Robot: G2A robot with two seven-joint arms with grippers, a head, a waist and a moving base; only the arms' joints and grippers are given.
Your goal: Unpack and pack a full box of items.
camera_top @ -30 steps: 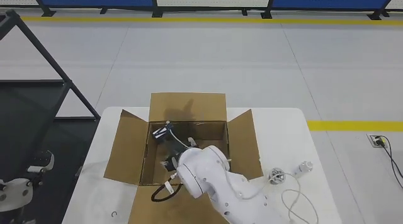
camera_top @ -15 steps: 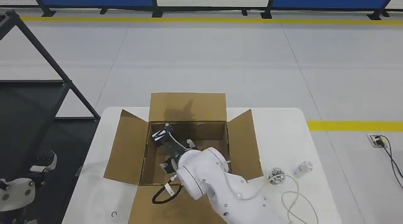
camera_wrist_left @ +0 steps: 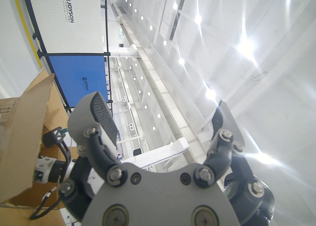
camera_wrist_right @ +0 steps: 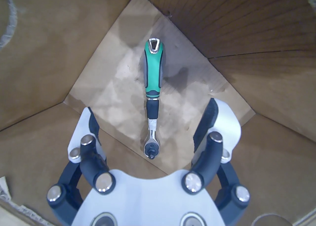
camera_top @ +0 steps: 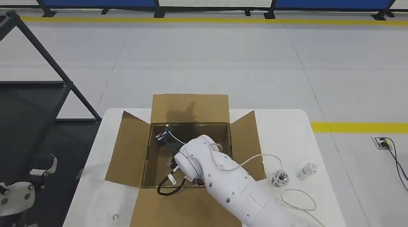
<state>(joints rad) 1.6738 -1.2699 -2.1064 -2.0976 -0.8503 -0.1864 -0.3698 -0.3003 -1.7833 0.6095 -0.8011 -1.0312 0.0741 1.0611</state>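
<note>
An open cardboard box (camera_top: 191, 107) stands on the white table (camera_top: 293, 125). On its floor lies a ratchet wrench (camera_wrist_right: 153, 68) with a green and grey handle, its steel head nearest the camera. My right arm (camera_top: 204, 163) is down inside the box. My right gripper (camera_wrist_right: 150, 113) hangs open above the wrench, one finger on each side of the shaft and not touching it. My left gripper (camera_wrist_left: 159, 110) is open and holds nothing; it points up at the ceiling beside a box flap (camera_wrist_left: 22, 138).
On the table to the right of the box lie a small white bottle (camera_top: 306, 170), a round part (camera_top: 278, 178) and a loose white cable (camera_top: 299, 198). A small ring (camera_top: 115, 217) lies near the front left. The box walls (camera_wrist_right: 49, 39) close in around the right gripper.
My right arm has pushed further forward over the box, and the cable trailing from it has shifted on the table. The bottle and round part stay where they were.
</note>
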